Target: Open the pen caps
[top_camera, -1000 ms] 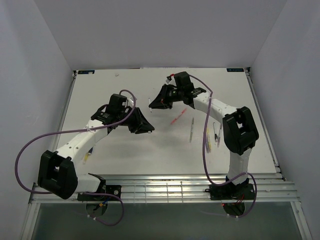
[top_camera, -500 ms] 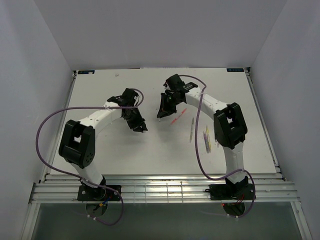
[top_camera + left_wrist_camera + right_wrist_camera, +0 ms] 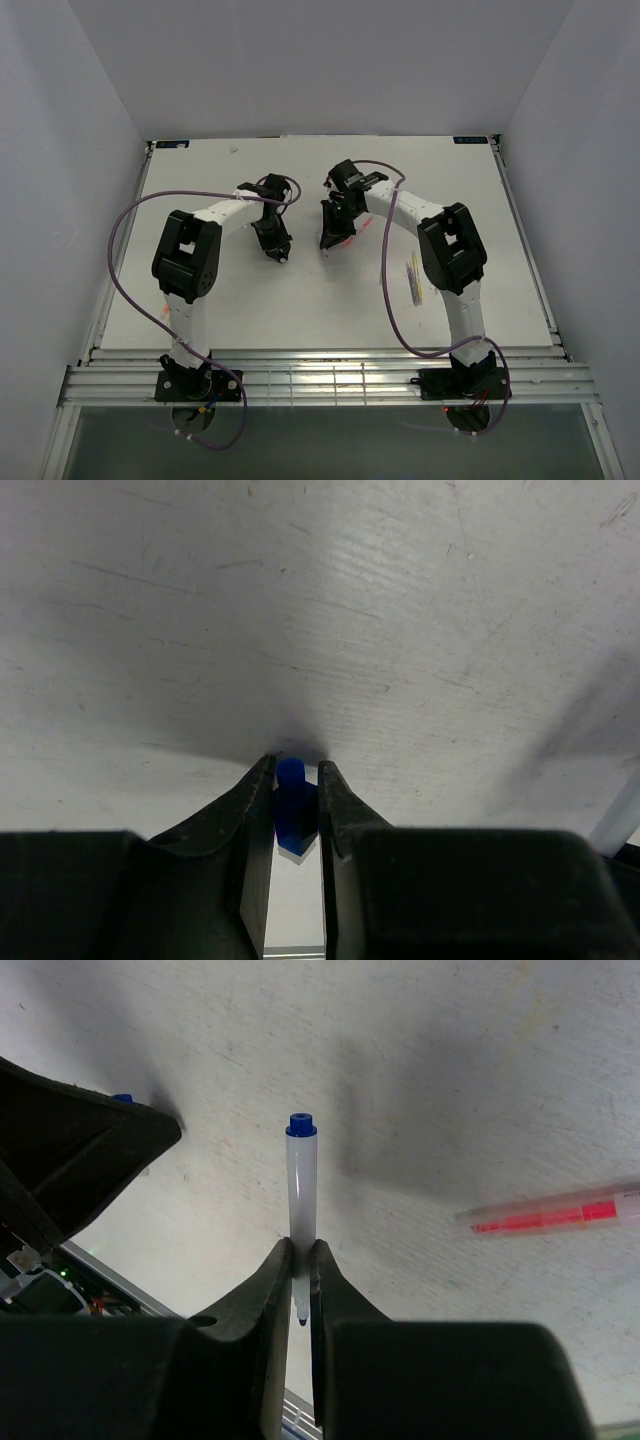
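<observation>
- The left gripper (image 3: 295,770) had its fingers drawn narrow around a blue cap (image 3: 291,802). The cap stood upright between the fingertips, close over the table (image 3: 500,250). I could not tell whether it touched the surface.
- The right gripper (image 3: 300,1252) was clamped tight on a white pen (image 3: 301,1185). The pen's blue end plug pointed away from the wrist, and its small dark tip showed between the fingers.
- In the top view both grippers hung over the far middle of the table, near each other with a strip of bare surface between them. They were well apart from the left, right and near edges.
- Bare table lay open toward the near edge between the two arms, and also at the far right corner.
- Yellow and purple pens (image 3: 415,280) lay right of centre, just beside the right arm's upper link.
- White walls (image 3: 60,150) closed in the left, back and right sides of the table.
- A red pen (image 3: 555,1210) lay flat to the right of the white pen, apart from it. The frame edge cut off its far end.
- From above, the cap and the white pen were mostly hidden under the grippers, and the right forearm mostly covered the red pen.
- In the left wrist view, shadow lay on the table by the cap.
- A pale slanted shape at the right edge of that view was cut off and could not be identified.
</observation>
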Controlling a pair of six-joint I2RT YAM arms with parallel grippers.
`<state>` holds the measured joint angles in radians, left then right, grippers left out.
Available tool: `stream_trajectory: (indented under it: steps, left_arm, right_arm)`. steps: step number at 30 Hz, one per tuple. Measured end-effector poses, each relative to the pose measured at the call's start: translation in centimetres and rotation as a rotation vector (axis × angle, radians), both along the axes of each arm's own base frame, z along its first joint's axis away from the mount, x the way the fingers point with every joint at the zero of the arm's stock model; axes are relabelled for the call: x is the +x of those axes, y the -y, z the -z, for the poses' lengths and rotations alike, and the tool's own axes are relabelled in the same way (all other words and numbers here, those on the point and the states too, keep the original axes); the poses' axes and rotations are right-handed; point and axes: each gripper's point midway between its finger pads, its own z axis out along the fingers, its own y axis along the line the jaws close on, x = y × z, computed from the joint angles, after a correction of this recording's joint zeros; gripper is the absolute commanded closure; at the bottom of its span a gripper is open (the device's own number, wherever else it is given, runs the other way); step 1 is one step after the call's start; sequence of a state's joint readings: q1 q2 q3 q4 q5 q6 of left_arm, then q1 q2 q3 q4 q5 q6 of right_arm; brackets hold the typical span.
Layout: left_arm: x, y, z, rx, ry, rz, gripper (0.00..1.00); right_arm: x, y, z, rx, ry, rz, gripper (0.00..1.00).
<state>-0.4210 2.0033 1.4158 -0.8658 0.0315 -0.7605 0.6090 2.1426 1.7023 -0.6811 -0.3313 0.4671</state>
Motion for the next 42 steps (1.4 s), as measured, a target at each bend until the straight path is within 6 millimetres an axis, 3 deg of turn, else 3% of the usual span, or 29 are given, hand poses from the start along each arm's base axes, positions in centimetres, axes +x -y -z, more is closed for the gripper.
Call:
stream_trajectory:
  steps: [7,15,25,34,42]
  left_arm:
    - [0.3,-0.6,0.2,0.036,0.008,0.023,0.97]
    - [0.3,-0.6,0.2,0.041,0.002,0.041,0.75]
    - [0.3,-0.6,0.4,0.041,0.001,0.045,0.54]
    - [0.2,-0.6,0.3,0.035,0.001,0.053,0.48]
    - [-0.3,-1.1,0.1,0.050,-0.001,0.056,0.41]
  right_arm:
    - [-0.2,0.3,1.0,-0.018,-0.008,-0.012,0.92]
    - [-0.6,0.5,3.1,-0.040,-0.043,-0.026,0.90]
    - [-0.8,0.2,3.1,-0.023,-0.055,-0.033,0.78]
    - [-1.2,0.5,3.5,-0.030,-0.070,-0.037,0.73]
    - [-1.0,0.4,3.2,-0.026,-0.057,-0.042,0.58]
